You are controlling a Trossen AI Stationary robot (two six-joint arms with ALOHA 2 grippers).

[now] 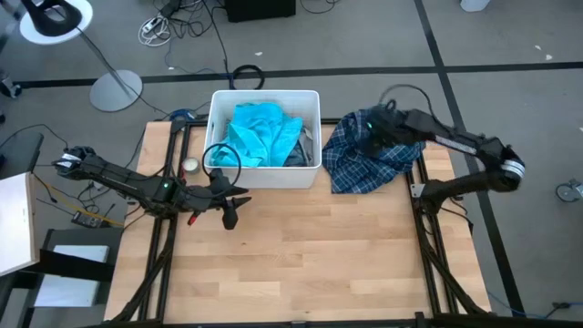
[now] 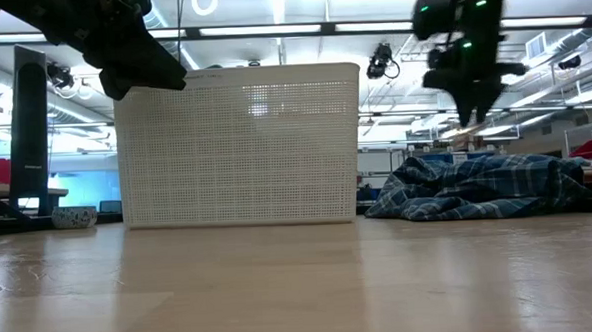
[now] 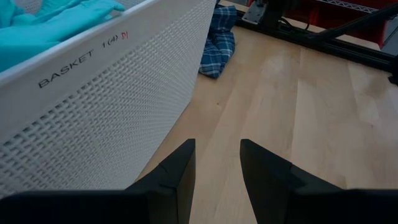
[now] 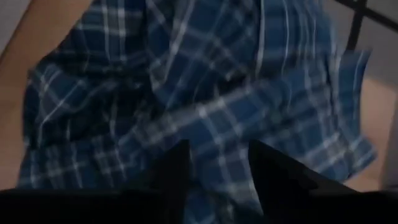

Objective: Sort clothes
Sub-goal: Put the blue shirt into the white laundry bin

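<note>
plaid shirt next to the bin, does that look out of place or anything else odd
The plaid shirt lies crumpled on the table right of the white bin, not in it, its edge near the table's right side. The right hand hangs open just above it. Nothing looks spilled or damaged.

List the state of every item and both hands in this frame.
Plaid shirt: crumpled on the table right of the bin, not gripped.
Turquoise garment: heaped inside the bin.
White bin: upright, holding clothes.
Right hand: open, above the plaid shirt.
Left hand: open, empty, beside the bin.
</note>
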